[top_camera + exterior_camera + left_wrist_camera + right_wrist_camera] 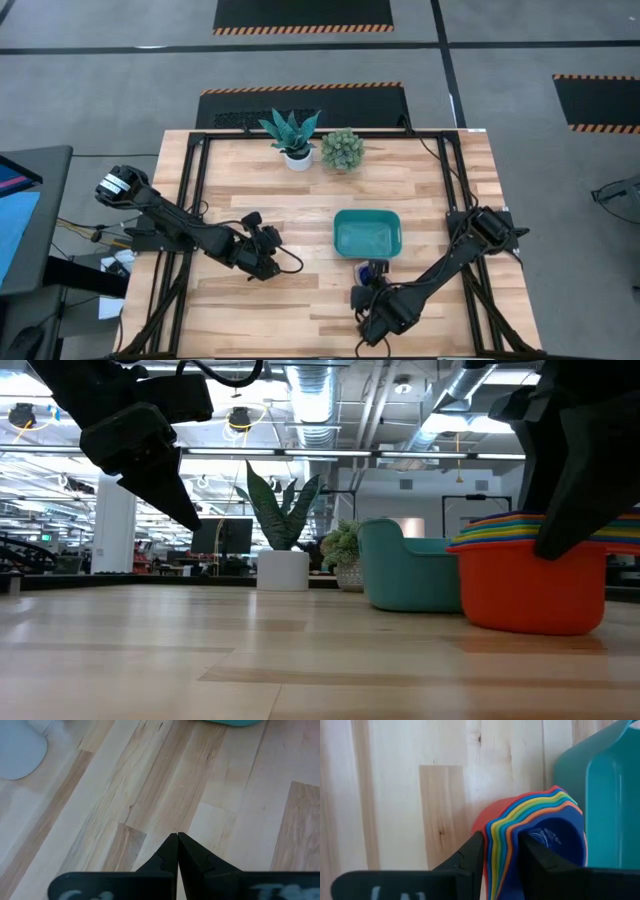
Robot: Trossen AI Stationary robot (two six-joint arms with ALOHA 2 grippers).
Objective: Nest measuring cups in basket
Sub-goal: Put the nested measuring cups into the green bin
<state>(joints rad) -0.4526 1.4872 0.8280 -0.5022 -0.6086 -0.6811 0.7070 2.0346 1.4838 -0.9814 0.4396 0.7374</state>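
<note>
The measuring cups [535,840] sit nested in one stack on the wooden counter [300,200], the red one outermost with yellow, green, blue and orange rims inside it and a dark blue cup innermost; in the low view the stack [535,575] stands upright on the wood, just beside the teal basket [410,575] and outside it. From above, the basket [367,232] lies near the middle of the counter, and the stack [372,272] shows just off its near edge. The right hand [500,855] is at the stack, its two dark fingers [470,855] closed over the layered rims, one finger outside the red wall and the other inside the dark blue cup, so it grips the cups by their edge. The left hand [177,842] hovers over bare wood on the left part of the counter, well apart from the basket, its fingertips pressed together and holding nothing. At the far edge of the counter stand two small plants [293,135] in white pots, side by side
</note>
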